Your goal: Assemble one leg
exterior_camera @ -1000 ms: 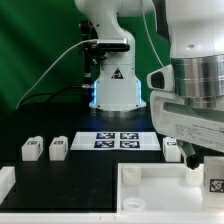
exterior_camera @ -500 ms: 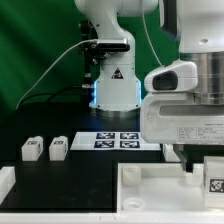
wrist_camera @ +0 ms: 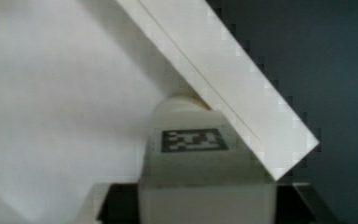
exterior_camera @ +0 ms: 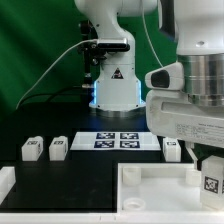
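the table (exterior_camera: 40, 185) is black and the backdrop (exterior_camera: 30, 50) is green. the arm (exterior_camera: 190, 90) is white. each leg (exterior_camera: 210, 180) is white with a black-and-white square tag, also the two legs (exterior_camera: 45, 149) apart. the panel (exterior_camera: 150, 195) is plain white. the marker board (exterior_camera: 120, 140) is white with four black tags.

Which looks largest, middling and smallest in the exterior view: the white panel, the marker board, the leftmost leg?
1. white panel (nearest the camera, which flatters it)
2. marker board
3. leftmost leg
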